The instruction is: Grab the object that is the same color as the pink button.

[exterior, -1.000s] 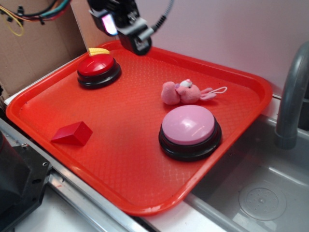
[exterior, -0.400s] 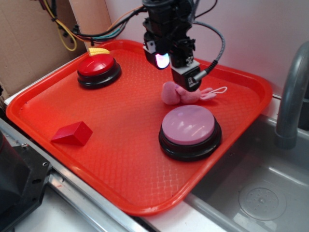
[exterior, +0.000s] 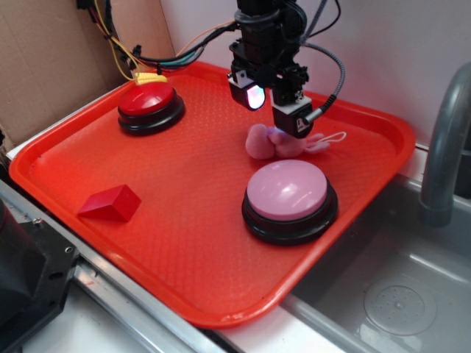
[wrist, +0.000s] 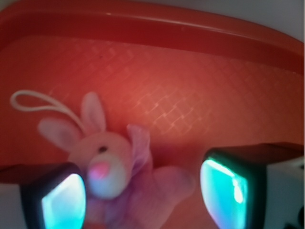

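The gripper [exterior: 278, 121], jaws apart, hangs over the pink bunny [wrist: 112, 179] near the tray's [exterior: 184, 243] far edge, behind the pink button [exterior: 287, 190].

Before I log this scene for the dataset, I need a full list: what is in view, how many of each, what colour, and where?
tray: 1, red, fills the work surface beside the sink
pink button: 1, pale pink dome on black base, right part of tray
red button: 1, red dome on black base, far left of tray
plush bunny: 1, pink with white string loop, behind the pink button
wedge block: 1, red, near left of tray
yellow item: 1, behind the red button, mostly hidden
faucet: 1, grey, right edge
sink: 1, grey, lower right
cardboard: 1, brown, upper left
end effector: 1, black, open, fingers on either side of the bunny
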`<action>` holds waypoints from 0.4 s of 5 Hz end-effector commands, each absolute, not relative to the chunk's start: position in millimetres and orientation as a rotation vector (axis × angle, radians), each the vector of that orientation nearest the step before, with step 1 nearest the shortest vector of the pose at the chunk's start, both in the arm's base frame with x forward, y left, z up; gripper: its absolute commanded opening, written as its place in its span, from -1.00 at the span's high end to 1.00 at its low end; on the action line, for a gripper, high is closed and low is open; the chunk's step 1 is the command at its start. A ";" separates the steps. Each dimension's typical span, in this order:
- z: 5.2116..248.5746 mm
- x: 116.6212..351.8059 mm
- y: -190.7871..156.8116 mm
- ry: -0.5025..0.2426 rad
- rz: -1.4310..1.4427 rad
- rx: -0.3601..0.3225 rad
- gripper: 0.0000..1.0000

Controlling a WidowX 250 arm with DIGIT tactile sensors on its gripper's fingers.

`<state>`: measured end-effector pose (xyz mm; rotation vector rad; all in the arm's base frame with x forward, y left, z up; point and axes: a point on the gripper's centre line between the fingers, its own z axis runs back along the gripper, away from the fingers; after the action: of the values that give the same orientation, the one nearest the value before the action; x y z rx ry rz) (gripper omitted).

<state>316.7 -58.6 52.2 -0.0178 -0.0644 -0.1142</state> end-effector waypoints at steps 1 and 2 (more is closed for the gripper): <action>50.8 328.1 -68.4 -0.087 -0.166 -0.024 -1.00; 48.2 318.6 -77.8 -0.079 -0.188 -0.034 -1.00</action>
<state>312.8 -77.5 33.6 -0.0328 -0.0238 -0.1867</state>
